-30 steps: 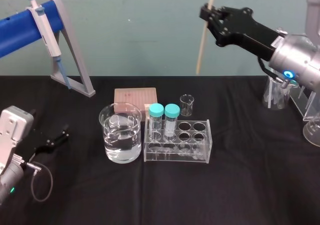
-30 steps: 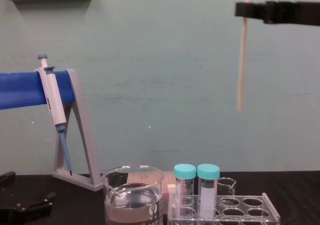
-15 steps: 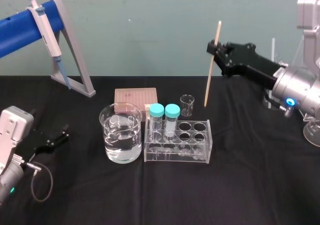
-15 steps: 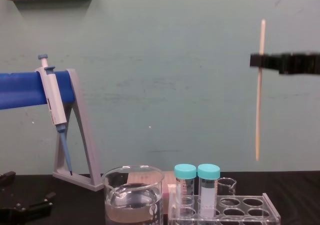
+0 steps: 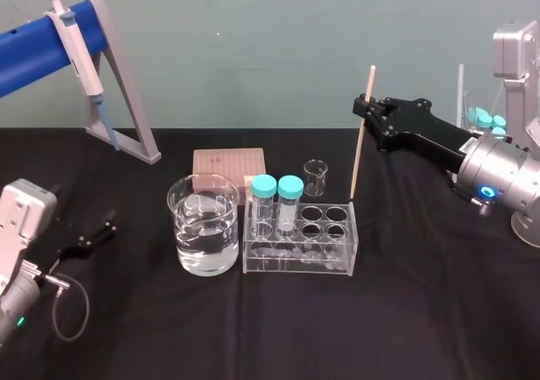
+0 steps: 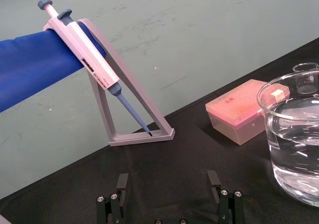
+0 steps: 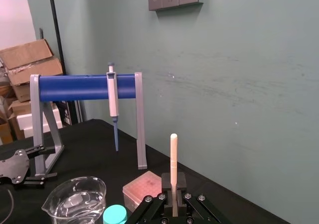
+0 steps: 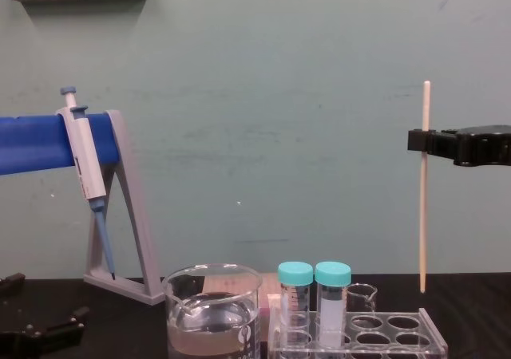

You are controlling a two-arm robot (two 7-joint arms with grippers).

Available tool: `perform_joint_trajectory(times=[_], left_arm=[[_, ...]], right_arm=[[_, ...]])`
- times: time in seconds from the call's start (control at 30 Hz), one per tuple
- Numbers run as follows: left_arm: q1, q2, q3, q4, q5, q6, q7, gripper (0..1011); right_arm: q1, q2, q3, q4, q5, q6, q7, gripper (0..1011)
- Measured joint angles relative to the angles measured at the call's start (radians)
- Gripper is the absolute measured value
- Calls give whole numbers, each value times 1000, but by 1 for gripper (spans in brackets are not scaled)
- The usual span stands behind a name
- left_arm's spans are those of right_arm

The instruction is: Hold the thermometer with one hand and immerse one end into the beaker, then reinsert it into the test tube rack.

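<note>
Beaker (image 5: 203,236) sits left of the test tube rack (image 5: 300,241), just beside it, both about mid-bench (image 5: 422,295); two capped tubes (image 5: 264,196) stand side by side in the rack's left half; tip box (image 5: 228,167) is right behind the beaker, and a tiny beaker (image 5: 315,177) is behind the rack; pipette stand (image 5: 118,93) is way back on the left with the pipette (image 5: 78,51) hanging off its bar; thermometer (image 5: 357,165) hangs upright in the right gripper (image 5: 363,110), over the rack's right end, lower tip a bit above the top plate; that gripper reaches in from the right, well above the bench; left gripper (image 5: 97,235) sits low at the left, well apart from the beaker
</note>
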Motion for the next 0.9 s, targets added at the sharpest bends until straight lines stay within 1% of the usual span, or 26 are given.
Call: perform_joint_trajectory(times=[0.2, 0.37, 0.5, 0.77, 0.9], left_arm=[[0, 0, 0, 0, 0, 0, 0, 1004], [0, 0, 0, 0, 0, 0, 0, 1004], [0, 0, 0, 0, 0, 0, 0, 1003], [0, 0, 0, 0, 0, 0, 0, 1004], [0, 0, 0, 0, 0, 0, 0, 1004]], right_arm=[[18, -20, -4, 31, -5, -19, 21, 47], [38, -36, -21, 58, -13, -23, 44, 47], [43, -38, -29, 66, -16, -19, 54, 47], [37, -32, -31, 66, -16, -14, 59, 47], [32, -35, -30, 86, -14, -33, 72, 48]])
